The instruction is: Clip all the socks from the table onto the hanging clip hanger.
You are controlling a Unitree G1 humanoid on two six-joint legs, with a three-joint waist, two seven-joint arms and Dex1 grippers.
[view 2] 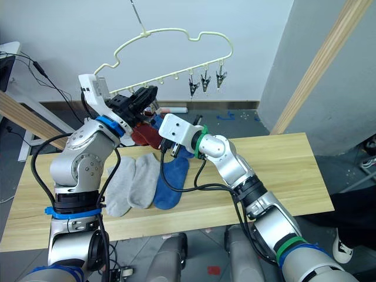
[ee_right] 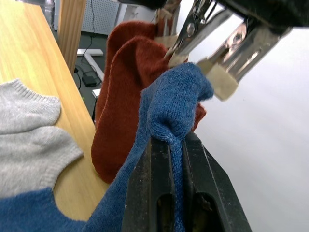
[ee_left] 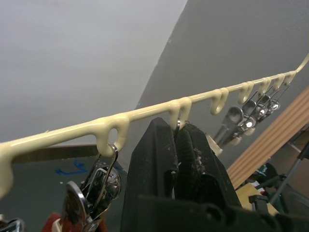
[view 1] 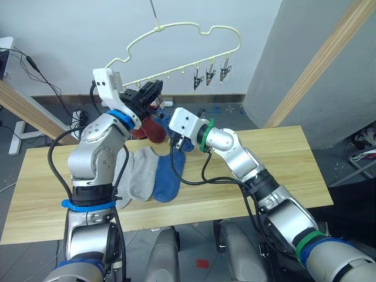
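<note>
The clip hanger (view 1: 187,36) is hanging from its thin hook above the far edge of the table (view 1: 276,158), its pale yellow, cloud-shaped wire running long-axis left to right and rising toward the right. Small metal clips (view 1: 210,77) are dangling from the loops along its lower bar.

The right gripper (ee_right: 176,145) is pinching the cuff of a blue sock (ee_right: 176,94) between its shut black fingers, lifting that bunched knit end up toward an open-mouthed clip (ee_right: 219,53) just beside it. The sock's long axis is sloping down from the gripper to the tabletop.

The left gripper (ee_left: 175,145) is raised at the hanger's lower bar, its fingers pressed together around a clip there (the clip itself is mostly hidden behind them).

Two rust red socks (ee_right: 130,92) are hanging from clips, toes downward. Two light grey socks (view 2: 132,179) and another blue sock (view 1: 167,179) are lying flat on the pale planks, side by side, long axes running roughly near to far.
</note>
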